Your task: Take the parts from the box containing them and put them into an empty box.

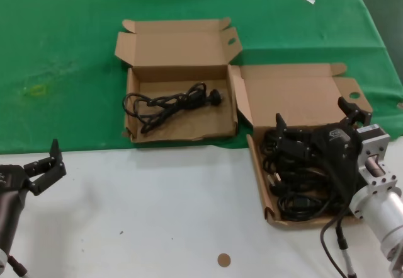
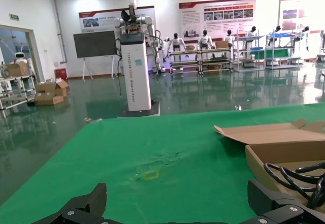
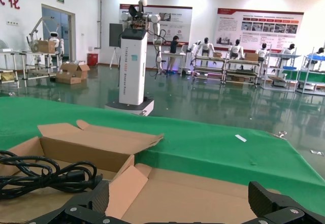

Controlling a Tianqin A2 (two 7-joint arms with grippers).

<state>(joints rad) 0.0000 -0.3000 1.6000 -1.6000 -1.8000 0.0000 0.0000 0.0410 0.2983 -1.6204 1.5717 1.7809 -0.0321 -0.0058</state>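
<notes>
Right gripper [image 1: 313,121] spread-fingered over tangled black cables [image 1: 301,183] in deeper box [image 1: 296,95], beside shallower box [image 1: 179,51]; left gripper [image 1: 45,167] wide, above bare white tabletop [image 1: 170,208].

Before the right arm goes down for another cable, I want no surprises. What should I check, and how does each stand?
1. Right hand open: ok.
2. Right hand over the full box: ok.
3. Cables left to take: ok, a pile.
4. Other box open, with room: ok, one cable inside.
5. Left hand out of the way: ok, open over the white table.
6. Pile free of tangles: cannot tell.
</notes>
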